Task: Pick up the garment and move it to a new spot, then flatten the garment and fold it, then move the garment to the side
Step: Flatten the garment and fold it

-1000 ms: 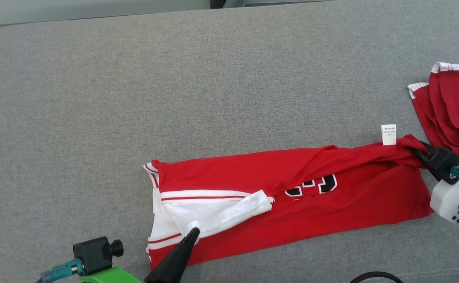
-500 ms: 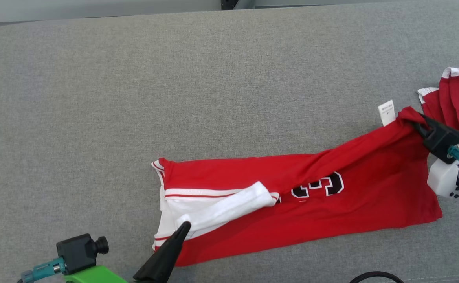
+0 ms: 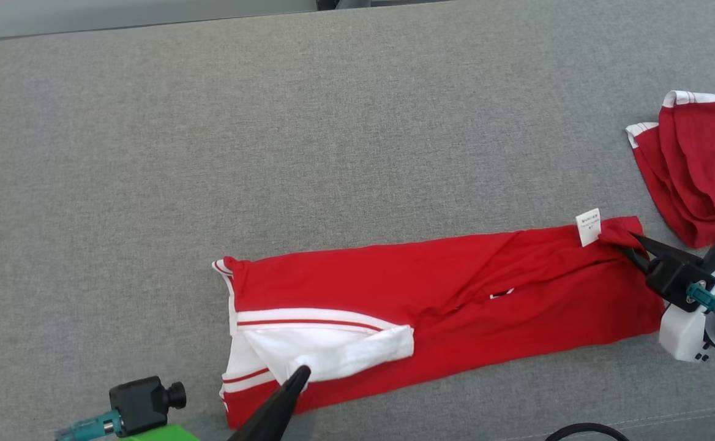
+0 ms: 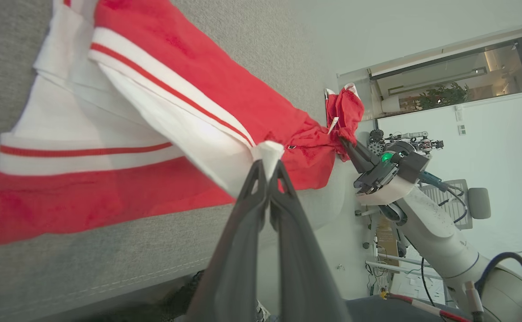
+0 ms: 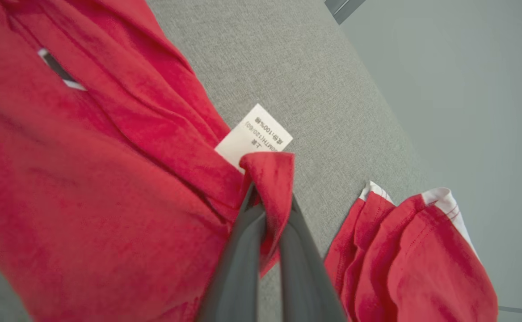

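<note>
Since half a second ago the right end of the shirt (image 3: 455, 294) has swung from its slant back into line with the rest. A ridge of cloth has rolled over the black number print (image 3: 499, 294), leaving only a sliver showing. Part of the shift is the camera's own.

The grey cushion spreads under everything. On it the shirt lies as a long red strip in the lower half of the head view, its long axis running from 9 o'clock to 3 o'clock, collar end at 9. A second garment (image 3: 697, 171), also red with white trim, sits crumpled at 2 o'clock, apart from the strip but near its right end.

The left gripper (image 3: 300, 370) comes in from 7 o'clock, jaws pressed together on the tip of the white sleeve (image 3: 333, 352). The right gripper (image 3: 625, 240) reaches in from 3 o'clock, jaws pinching the far hem corner, just beside the small white label (image 3: 588, 226).

So the shirt stretches from the right jaws toward 9 o'clock and from the left jaws toward 2 o'clock, with each arm at its own end. Judging by the loose ridge in the middle, the strip wants drawing taut along that axis before any fold.
</note>
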Robot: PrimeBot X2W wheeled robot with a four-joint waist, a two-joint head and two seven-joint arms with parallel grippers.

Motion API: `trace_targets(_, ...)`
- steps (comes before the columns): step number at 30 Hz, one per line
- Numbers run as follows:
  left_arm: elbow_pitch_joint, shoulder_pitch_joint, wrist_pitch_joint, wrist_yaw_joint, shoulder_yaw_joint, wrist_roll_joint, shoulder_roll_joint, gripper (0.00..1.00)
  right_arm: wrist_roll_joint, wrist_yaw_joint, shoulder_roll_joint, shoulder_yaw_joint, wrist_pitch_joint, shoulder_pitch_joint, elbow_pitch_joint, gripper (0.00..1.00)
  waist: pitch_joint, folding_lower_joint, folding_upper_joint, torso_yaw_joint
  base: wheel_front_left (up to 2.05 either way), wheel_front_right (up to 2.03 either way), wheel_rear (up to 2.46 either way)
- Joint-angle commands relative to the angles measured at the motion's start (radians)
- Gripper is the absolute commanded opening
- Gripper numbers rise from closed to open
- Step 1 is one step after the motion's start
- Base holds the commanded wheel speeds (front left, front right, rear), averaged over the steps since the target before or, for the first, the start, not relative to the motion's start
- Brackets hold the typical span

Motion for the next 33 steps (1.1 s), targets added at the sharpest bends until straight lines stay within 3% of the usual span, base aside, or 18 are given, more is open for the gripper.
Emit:
trace_targets(1, 0.002, -0.009, 0.005, -0.005, -0.006, 0.004, 0.002, 0.00, 0.006, -0.002, 0.002, 0.008, -0.002, -0.001, 0.009, 0.00, 0.002, 0.0000, -0.0001, -0.006, 0.00, 0.00, 0.00)
trace_targets(2, 0.003, -0.013, 0.010, -0.002, -0.010, 0.008, 0.002, 0.00, 0.005, -0.002, 0.002, 0.015, -0.002, -0.007, 0.018, 0.07, 0.001, 0.0000, -0.0001, -0.008, 0.00, 0.00, 0.00)
trace_targets(4, 0.003, -0.019, 0.014, 0.007, -0.015, 0.017, 0.004, 0.00, 0.010, -0.002, 0.008, 0.027, -0.002, -0.022, 0.030, 0.82, 0.000, 0.0000, -0.0001, -0.011, 0.00, 0.00, 0.00)
trace_targets(5, 0.003, -0.021, 0.017, 0.009, -0.016, 0.020, 0.006, 0.00, 0.014, -0.002, 0.010, 0.035, -0.002, -0.026, 0.034, 1.00, 0.000, 0.0000, -0.0001, -0.012, 0.00, 0.00, 0.00)
trace_targets(13, -0.028, -0.071, 0.054, 0.039, -0.025, 0.038, 0.021, 0.00, 0.059, -0.002, 0.017, 0.062, -0.002, -0.067, 0.054, 1.00, -0.011, 0.0000, -0.0001, -0.042, 0.00, 0.00, 0.00)
trace_targets(24, -0.132, 0.008, 0.043, 0.083, -0.045, 0.078, 0.023, 0.00, 0.092, -0.002, 0.050, -0.053, -0.002, -0.030, -0.032, 1.00, -0.009, 0.0000, -0.0001, -0.076, 0.00, 0.00, 0.00)
trace_targets(33, -0.019, -0.106, 0.042, 0.107, 0.007, 0.086, 0.020, 0.00, 0.083, -0.002, 0.096, -0.157, -0.002, 0.032, -0.109, 1.00, 0.017, 0.0000, -0.0001, -0.079, 0.00, 0.00, 0.00)
